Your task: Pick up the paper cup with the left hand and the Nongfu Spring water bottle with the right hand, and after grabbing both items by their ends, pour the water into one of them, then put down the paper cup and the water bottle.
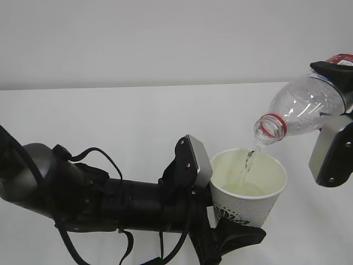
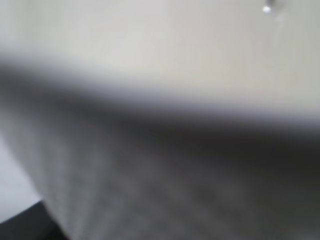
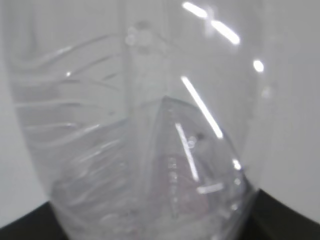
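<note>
The left hand reaches in from the left edge, clamped on the paper cup mid-frame. At the right edge the right hand grips the tilted Nongfu Spring water bottle; water streams into the cup.

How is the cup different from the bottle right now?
The cup is white paper that you cannot see through; the bottle is clear plastic with a red neck ring. The cup stands upright with its mouth up; the bottle is tipped with its mouth pointing down. Water is running out of the bottle and into the cup. Both are open and held up by a robot arm.
</note>
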You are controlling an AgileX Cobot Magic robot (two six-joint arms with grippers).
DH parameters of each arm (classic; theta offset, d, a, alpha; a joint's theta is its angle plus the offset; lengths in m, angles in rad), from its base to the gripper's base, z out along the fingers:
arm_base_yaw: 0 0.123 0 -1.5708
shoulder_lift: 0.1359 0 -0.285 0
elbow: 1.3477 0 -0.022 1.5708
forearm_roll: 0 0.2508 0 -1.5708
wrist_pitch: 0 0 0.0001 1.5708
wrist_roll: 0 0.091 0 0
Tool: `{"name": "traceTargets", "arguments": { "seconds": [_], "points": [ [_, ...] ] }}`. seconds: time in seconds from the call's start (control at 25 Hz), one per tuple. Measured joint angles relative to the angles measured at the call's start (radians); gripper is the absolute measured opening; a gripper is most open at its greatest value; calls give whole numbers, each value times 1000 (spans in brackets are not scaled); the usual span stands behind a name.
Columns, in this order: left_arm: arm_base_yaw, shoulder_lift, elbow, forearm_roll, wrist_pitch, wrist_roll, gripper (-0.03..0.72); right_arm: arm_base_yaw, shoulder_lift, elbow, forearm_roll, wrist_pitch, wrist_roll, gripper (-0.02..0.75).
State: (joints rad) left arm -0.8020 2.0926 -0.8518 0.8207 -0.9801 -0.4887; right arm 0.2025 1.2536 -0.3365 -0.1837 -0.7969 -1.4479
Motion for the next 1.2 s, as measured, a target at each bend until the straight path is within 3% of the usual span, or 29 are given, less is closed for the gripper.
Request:
{"name": "traceTargets", "arguments": {
  "seconds": [1.2],
  "points": [
    [0,0,0,0,1,0,515,0,0,0,1,-6,-36,438]
  ]
}}
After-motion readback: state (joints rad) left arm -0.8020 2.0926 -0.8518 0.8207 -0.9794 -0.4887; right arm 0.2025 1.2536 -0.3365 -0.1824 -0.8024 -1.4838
